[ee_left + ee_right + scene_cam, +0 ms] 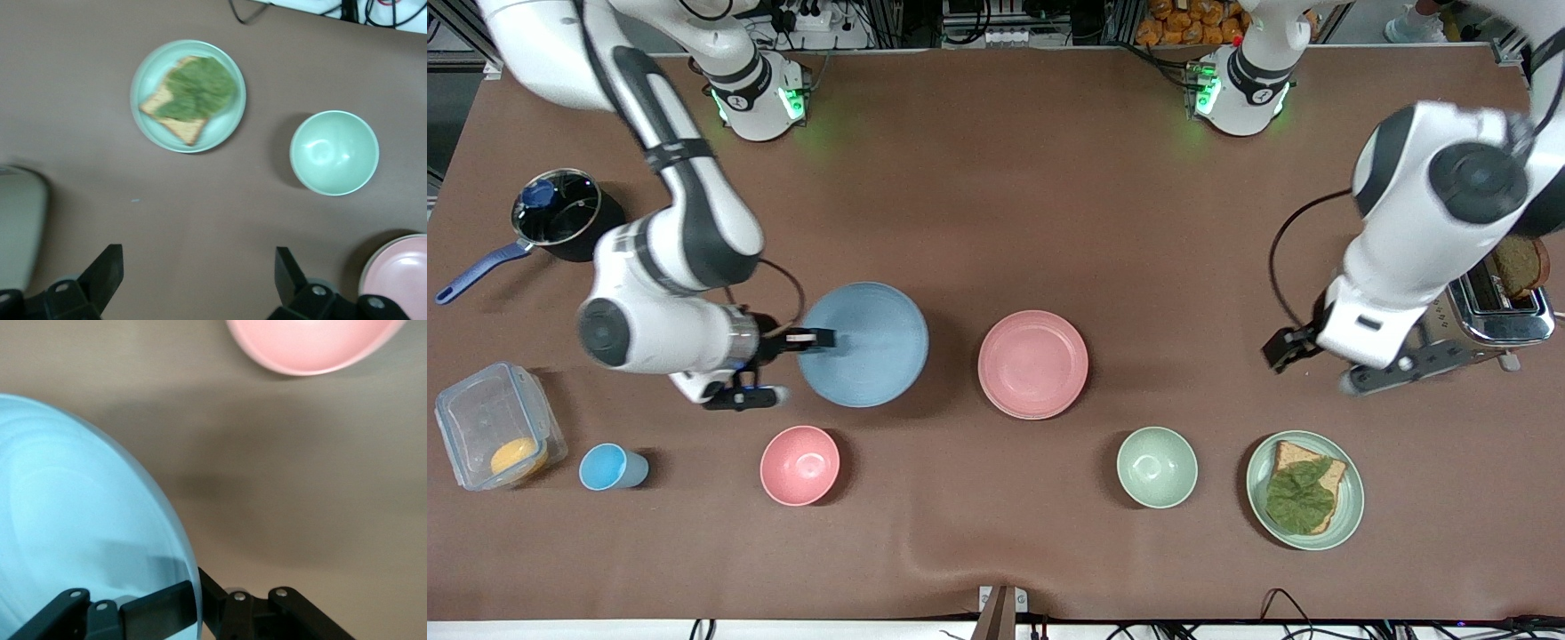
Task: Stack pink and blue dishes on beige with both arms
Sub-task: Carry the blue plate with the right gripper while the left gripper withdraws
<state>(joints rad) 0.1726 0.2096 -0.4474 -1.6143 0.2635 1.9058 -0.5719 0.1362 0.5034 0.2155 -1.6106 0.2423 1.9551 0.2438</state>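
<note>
The light blue plate is pinched at its rim by my right gripper, one finger on top and one underneath. Its shadow on the cloth suggests it is raised a little. The pale pink plate lies flat at mid-table, beside the blue one toward the left arm's end. No cream-white plate shows; whether one lies under the pink plate I cannot tell. My left gripper hangs open and empty over bare cloth between the pink plate and the toaster.
Along the edge nearest the front camera stand a clear box, a blue cup, a pink bowl, a green bowl and a green plate with bread and a leaf. A pot and a toaster sit at the table's ends.
</note>
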